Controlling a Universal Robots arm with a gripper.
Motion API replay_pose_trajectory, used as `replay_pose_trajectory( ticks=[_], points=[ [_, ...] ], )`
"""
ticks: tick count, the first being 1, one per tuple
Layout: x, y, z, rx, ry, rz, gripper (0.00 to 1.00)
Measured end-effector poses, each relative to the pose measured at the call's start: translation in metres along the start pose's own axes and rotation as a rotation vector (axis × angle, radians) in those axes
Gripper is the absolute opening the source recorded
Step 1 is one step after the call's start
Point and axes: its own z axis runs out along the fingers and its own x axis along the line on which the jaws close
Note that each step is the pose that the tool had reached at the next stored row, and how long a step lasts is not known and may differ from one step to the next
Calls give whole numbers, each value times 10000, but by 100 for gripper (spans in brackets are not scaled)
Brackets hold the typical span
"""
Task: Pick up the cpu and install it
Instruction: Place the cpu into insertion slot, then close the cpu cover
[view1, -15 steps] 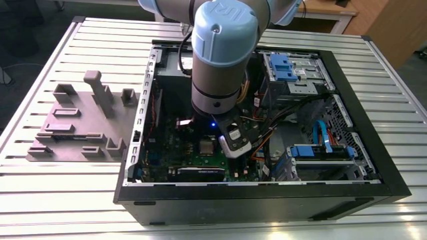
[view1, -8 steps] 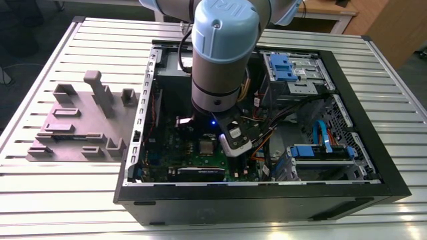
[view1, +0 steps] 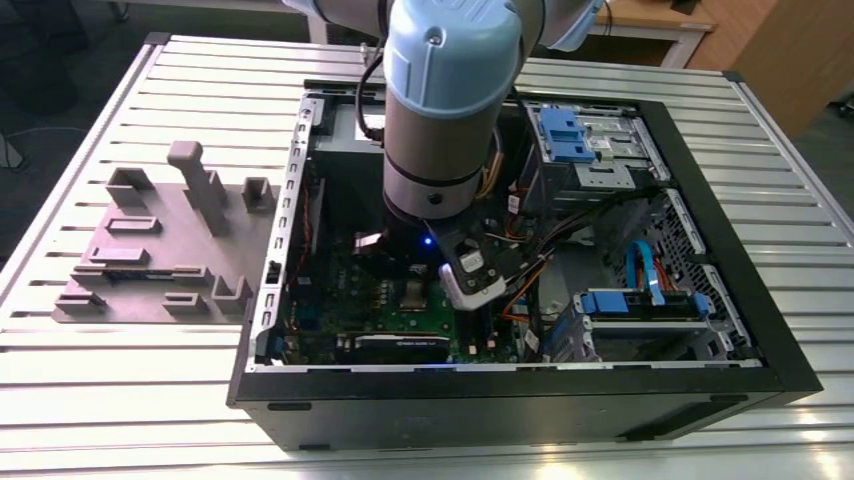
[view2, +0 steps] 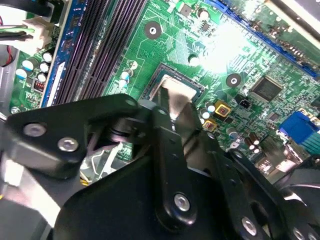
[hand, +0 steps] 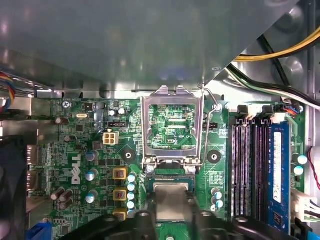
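The cpu (hand: 172, 200), a flat square chip with a silvery top, lies in the socket on the green motherboard (hand: 75, 170). My gripper (hand: 172, 218) is down over it, with a black finger (hand: 144, 220) against each of two opposite edges, closing on the chip. The shiny socket frame (hand: 172, 100) stands flipped open just beyond the socket. In the second wrist view the cpu (view2: 176, 92) shows past the gripper's black linkage (view2: 165, 150). In the exterior view the arm reaches down into the open computer case (view1: 747, 330), and the cpu (view1: 420, 292) sits beside the gripper (view1: 451, 285).
Dark memory slots (hand: 250, 165) and a blue module (hand: 278, 175) run alongside the socket. Yellow and black cables (hand: 280, 50) hang near the frame. Blue drive bays (view1: 641, 300) fill the case's right side. A grey fixture block (view1: 160, 240) stands on the slatted table (view1: 120, 380).
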Motion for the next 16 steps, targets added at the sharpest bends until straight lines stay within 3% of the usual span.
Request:
replay_pose_trajectory(
  ticks=[1, 3, 7, 16],
  points=[
    [0, 0, -6, 0, 1, 0, 28],
    [0, 1, -17, -1, 2, 0, 28],
    [0, 1, -24, -3, 1, 0, 10],
    [0, 1, -34, -1, 2, 0, 10]
  ],
)
